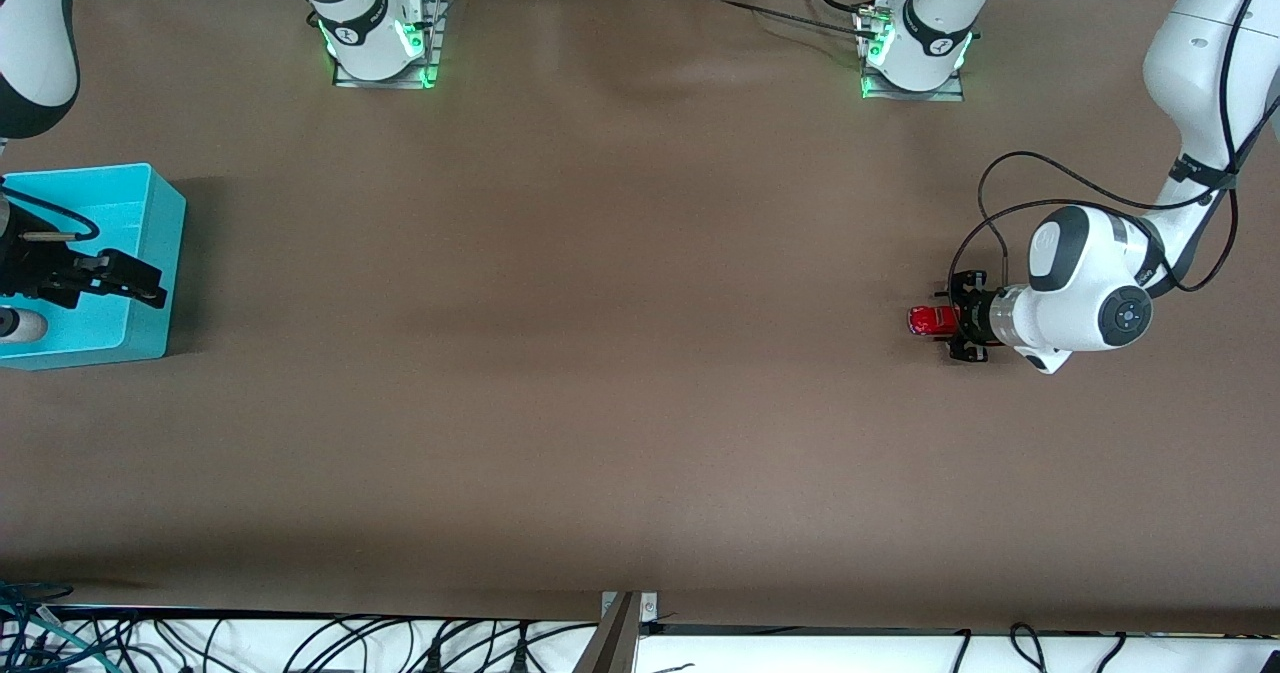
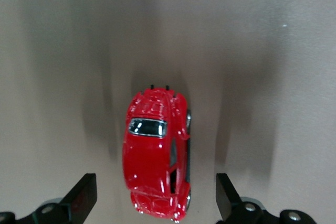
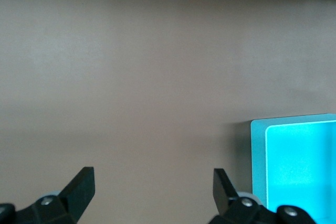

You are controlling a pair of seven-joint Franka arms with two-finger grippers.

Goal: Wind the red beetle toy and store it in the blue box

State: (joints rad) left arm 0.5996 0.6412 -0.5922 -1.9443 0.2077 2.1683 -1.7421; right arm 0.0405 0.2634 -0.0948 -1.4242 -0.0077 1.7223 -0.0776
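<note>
The red beetle toy (image 1: 929, 320) stands on the brown table toward the left arm's end. In the left wrist view the toy (image 2: 155, 148) lies lengthwise between the fingers. My left gripper (image 1: 952, 321) is low at the table and open. One end of the toy sits between its jaws, with a gap on each side (image 2: 155, 187). The blue box (image 1: 150, 215) stands at the right arm's end of the table. My right gripper (image 1: 148, 287) hovers open and empty over the box's edge; it also shows in the right wrist view (image 3: 152, 179), beside the box's rim (image 3: 258, 161).
The two arm bases (image 1: 378, 38) (image 1: 915, 48) stand along the table's edge farthest from the front camera. Cables (image 1: 300, 643) hang below the table's nearest edge. Bare brown table lies between the toy and the box.
</note>
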